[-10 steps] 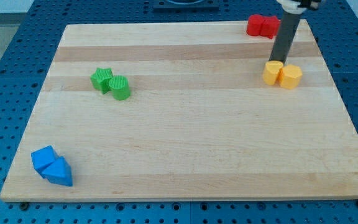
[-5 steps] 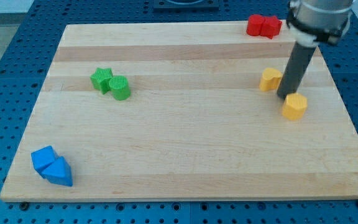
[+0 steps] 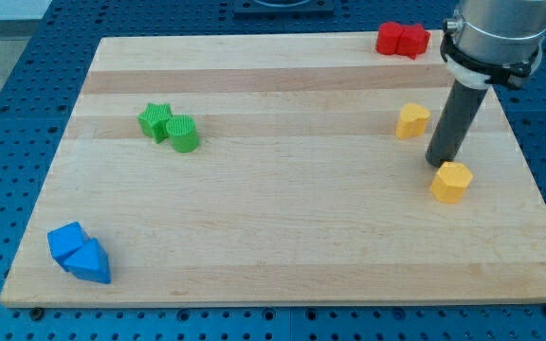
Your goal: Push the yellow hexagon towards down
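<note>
Blue pair sat at the view's bottom left near the board's corner: a blue block [image 3: 66, 241], shape unclear, touching a blue triangular block [image 3: 92, 262] just below and right of it. Up and to the right, well apart from the blues, a green star-shaped block [image 3: 155, 121] touched a green cylinder [image 3: 184, 134] on its right side. The middle of the wooden board [image 3: 282, 227] was plain wood with a darker strip running across it.

Further right, a yellow block [image 3: 410, 121], shape hard to make out, sat alone in the upper right area. At the view's top right, two red blocks [image 3: 402, 40] sat touching each other by the board's top edge; shapes not clear.

My tip [image 3: 437, 165] was down on the board, below and right of the lone yellow block and apart from it. The yellow hexagon [image 3: 451, 181] sat just below and slightly right of my tip, touching it or nearly so; contact could not be told for certain. The hexagon was on the board's right side, roughly halfway down, near the right edge but still well on the wood. The dark rod [image 3: 455, 118] rose up tilted to the right into a grey metal collar [image 3: 493, 36] at the view's top right.

No hand or jaws on this rig, only the rod, so nothing was grasped.
</note>
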You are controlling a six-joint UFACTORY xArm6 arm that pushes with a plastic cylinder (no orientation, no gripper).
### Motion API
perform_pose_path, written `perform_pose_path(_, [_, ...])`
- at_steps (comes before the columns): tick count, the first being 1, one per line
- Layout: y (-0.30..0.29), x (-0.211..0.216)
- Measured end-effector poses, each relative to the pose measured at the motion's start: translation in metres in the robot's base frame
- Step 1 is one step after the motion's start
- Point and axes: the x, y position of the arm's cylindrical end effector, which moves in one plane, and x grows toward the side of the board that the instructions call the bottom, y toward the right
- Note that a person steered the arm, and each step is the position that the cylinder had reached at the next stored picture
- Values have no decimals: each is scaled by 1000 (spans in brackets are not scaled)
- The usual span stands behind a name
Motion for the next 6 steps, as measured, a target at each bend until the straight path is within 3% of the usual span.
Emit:
perform_pose_path(1, [0,54])
perform_pose_path(2, [0,64])
perform_pose_path(3, [1,44])
perform_pose_path(5, [8,79])
perform_pose_path(6, [8,64])
